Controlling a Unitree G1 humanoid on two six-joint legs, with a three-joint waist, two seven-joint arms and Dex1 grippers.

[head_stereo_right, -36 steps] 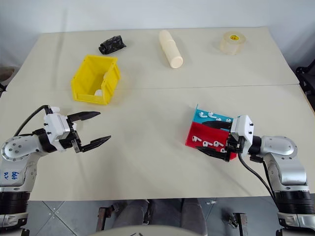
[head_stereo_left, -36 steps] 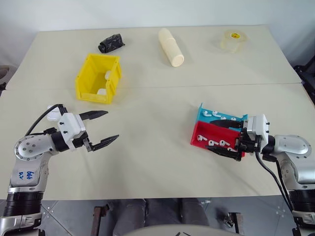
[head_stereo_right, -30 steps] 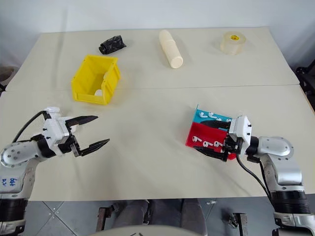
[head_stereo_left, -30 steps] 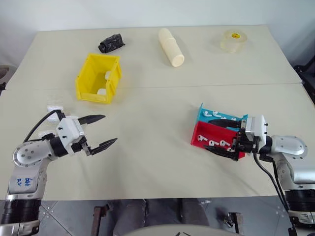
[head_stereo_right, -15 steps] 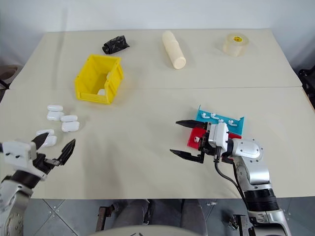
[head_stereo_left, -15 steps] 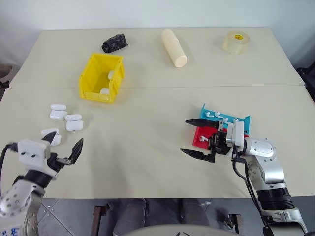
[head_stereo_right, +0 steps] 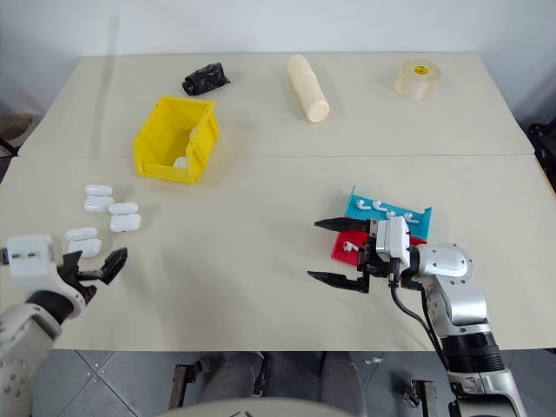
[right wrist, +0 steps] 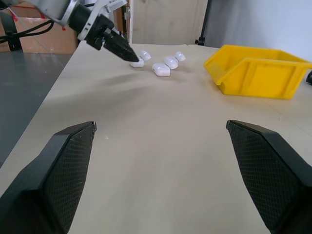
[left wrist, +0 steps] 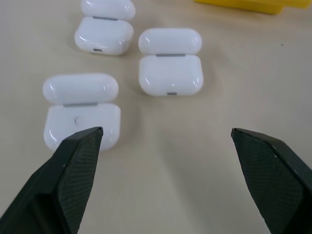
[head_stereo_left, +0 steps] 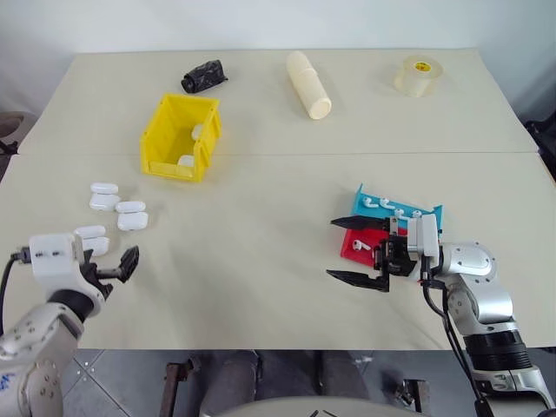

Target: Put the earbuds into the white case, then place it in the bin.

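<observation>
Left gripper (head_stereo_left: 122, 263) now withdrawn, jaws wide, beside white case (head_stereo_left: 90, 237).

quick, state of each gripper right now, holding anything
Left gripper: jaws open, holding nothing, near the white cases.
Right gripper: jaws open, holding nothing, beside the red tray.

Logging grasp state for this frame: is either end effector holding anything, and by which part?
Nothing is held. The left end effector is open just short of the white cases; the right end effector is open beside the red tray.
</observation>
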